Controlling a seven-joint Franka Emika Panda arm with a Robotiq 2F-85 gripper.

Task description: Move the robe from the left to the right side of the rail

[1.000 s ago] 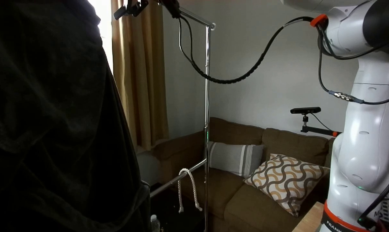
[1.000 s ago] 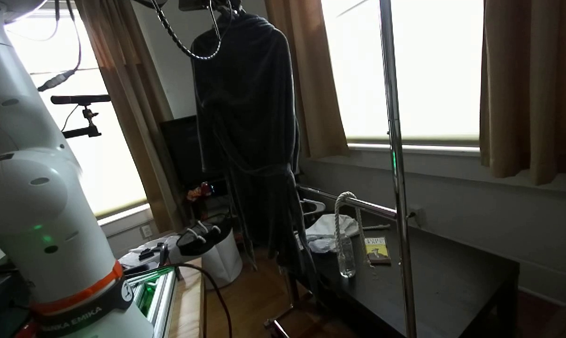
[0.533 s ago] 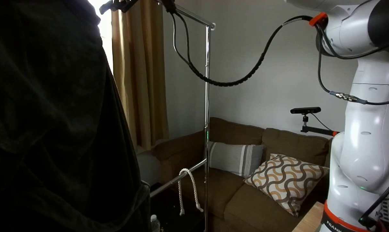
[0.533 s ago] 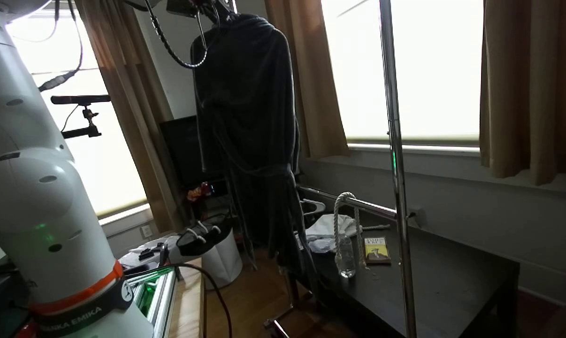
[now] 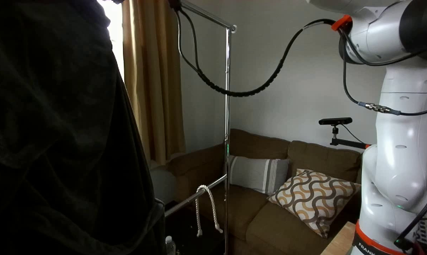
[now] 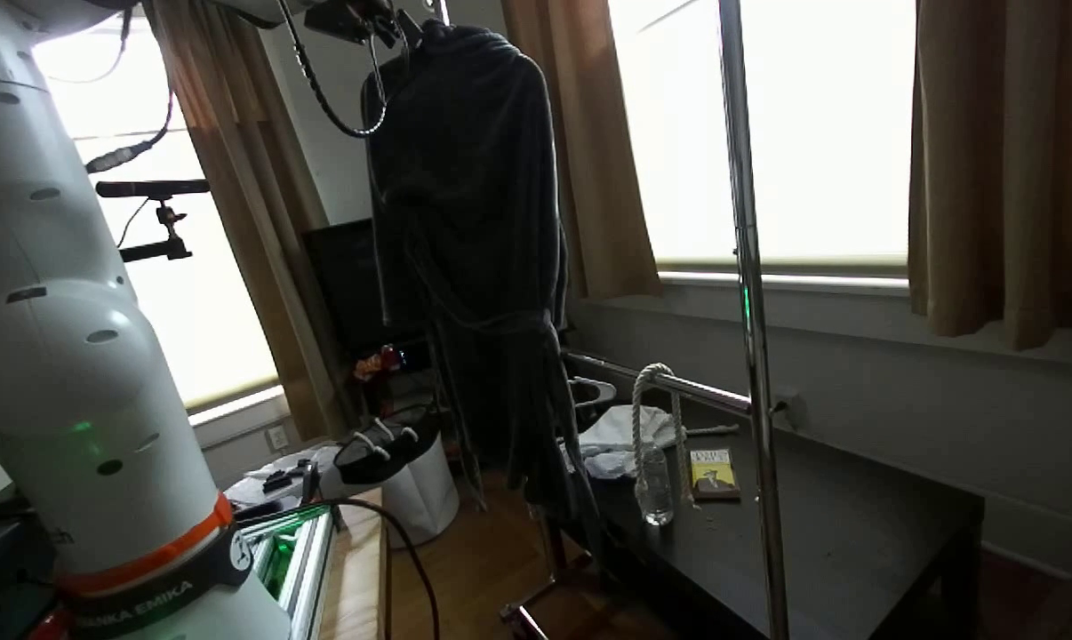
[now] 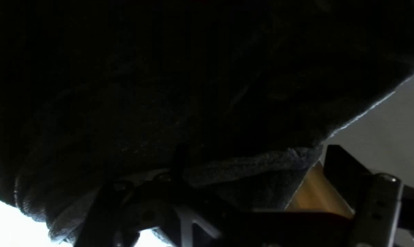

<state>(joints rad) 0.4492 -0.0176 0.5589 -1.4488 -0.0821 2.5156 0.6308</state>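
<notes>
Your arm (image 6: 83, 373) stands tall, bent toward the top of the robe (image 6: 474, 196), its end effector (image 7: 256, 154) spread wide.

a wavy-patterned pillow (image 5: 316, 200) and a grey pillow (image 5: 249, 173) (white-striped) rest on a brown sofa (image 5: 279, 230).

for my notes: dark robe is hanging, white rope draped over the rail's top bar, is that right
Wrong bar: the white rope is draped over the lower bar of the rail, as both exterior views show. The dark robe is hanging, as you say.
</notes>
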